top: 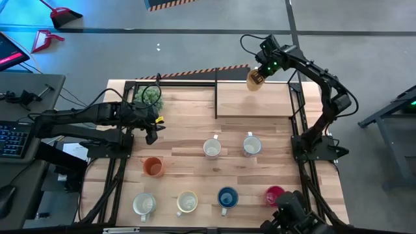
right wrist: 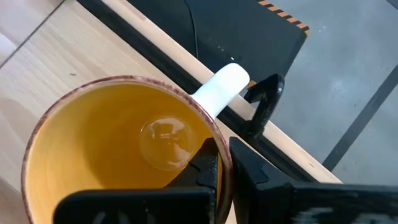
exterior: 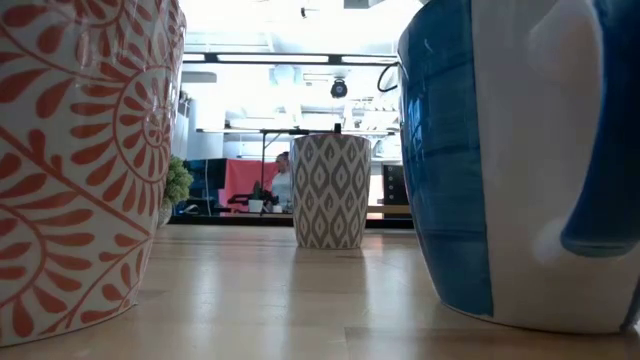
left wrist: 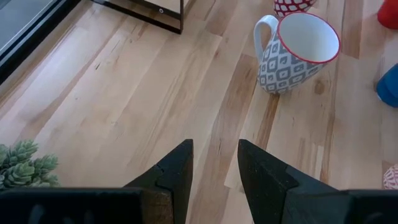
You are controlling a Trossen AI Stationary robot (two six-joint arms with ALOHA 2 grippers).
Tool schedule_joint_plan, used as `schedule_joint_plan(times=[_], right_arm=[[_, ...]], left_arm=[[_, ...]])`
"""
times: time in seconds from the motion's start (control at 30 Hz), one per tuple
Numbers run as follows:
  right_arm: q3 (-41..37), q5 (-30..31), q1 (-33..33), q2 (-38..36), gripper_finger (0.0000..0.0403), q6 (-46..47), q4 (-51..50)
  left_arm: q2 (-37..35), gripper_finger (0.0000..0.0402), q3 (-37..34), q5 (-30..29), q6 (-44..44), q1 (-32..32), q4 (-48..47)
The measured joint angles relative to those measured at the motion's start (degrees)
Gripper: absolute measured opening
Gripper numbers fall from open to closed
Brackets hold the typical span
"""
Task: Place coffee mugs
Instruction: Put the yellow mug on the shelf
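Note:
My right gripper (top: 261,71) is shut on a mug (top: 255,80) with a yellow inside and a white handle (right wrist: 222,87), over the far edge of the raised wooden board (top: 253,104). Several other mugs stand upright on the table: orange (top: 153,167), two white (top: 212,148) (top: 251,145), cream (top: 143,204), pale yellow (top: 187,203), blue (top: 227,197) and red-pink (top: 275,195). My left gripper (top: 151,135) waits open at the table's left, nothing between its fingers (left wrist: 177,168). A grey-patterned mug (left wrist: 292,53) stands ahead of it. My right gripper has the yellow mug by its rim (right wrist: 215,138), close beside the handle. One finger (right wrist: 205,167) is inside the mug and the other (right wrist: 252,167) outside. The fingers come from above, slanting down. Whether the mug's base touches the board, I cannot tell.
A small green plant (top: 151,97) stands at the far left, close to my left gripper. Black frame rails (top: 296,110) run along the table's sides and far edge. In the low view a red-patterned mug (exterior: 80,150) and the blue mug (exterior: 520,150) stand very near. A person (exterior: 283,180) is in the room behind.

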Motion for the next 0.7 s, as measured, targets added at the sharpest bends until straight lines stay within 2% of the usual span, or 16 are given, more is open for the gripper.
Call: schedule_joint_plan(times=[0.23,0.5,0.7], right_arm=[[0.0,1.85,-0.01,0.04,0.0,0.56,-0.32],[0.0,0.24,0.21,0.07,0.0,5.21,-0.73],[0.0,0.23,1.65,0.09,0.0,3.87,-2.41]], left_arm=[[0.0,0.0115,0.0,-0.54,-0.29,0.0,0.02],[-0.02,0.0115,0.0,-1.31,-0.33,0.01,0.02],[-0.01,0.0115,0.0,-1.36,0.3,0.0,0.02]])
